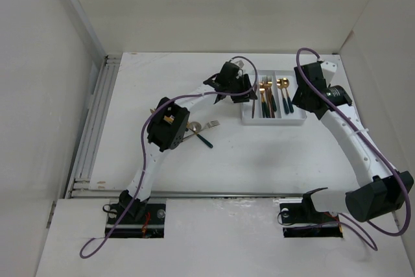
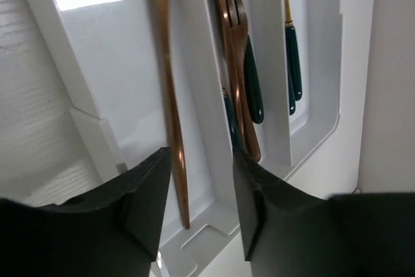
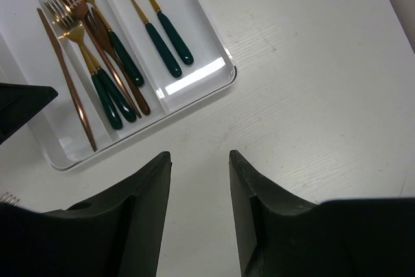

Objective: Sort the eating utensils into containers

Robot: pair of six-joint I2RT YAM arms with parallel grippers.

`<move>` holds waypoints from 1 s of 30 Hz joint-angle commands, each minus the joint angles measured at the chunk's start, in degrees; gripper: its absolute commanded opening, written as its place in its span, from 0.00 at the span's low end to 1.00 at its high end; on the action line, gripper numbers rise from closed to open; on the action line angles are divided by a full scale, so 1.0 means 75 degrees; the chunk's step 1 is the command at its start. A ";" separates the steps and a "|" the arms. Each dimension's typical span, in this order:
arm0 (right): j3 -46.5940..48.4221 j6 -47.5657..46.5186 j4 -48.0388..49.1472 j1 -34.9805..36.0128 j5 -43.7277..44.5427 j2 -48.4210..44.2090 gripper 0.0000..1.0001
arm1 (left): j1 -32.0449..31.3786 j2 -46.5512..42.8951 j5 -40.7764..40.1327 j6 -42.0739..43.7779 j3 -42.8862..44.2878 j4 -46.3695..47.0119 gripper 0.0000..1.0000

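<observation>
Two utensils are lying midway between the table's near and far edges: light, stiff, slippery, probably best pinched across the dark handle. By the far edge, the right pincer is hovering spread beside the tray, the left pincer spread above its copper knife.

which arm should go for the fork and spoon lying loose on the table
Left. The fork and spoon lie left of the tray, on the left arm's side; the right fingers hang on the tray's other side.
</observation>
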 commanded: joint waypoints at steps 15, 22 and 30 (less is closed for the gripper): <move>0.0103 -0.1135 0.0816 0.0591 -0.1515 -0.0515 0.53 | 0.0172 -0.0747 -0.0147 0.0732 0.1011 -0.0153 0.52; 0.0066 -0.1862 0.2187 0.1658 -0.3636 -0.0235 0.60 | 0.0452 -0.1930 -0.1856 0.2116 0.1692 -0.1404 0.52; 0.0852 -0.2413 0.2890 0.3591 -0.3941 0.2096 0.60 | 0.2700 -0.4331 -0.3288 0.2820 -0.0660 -0.1912 0.52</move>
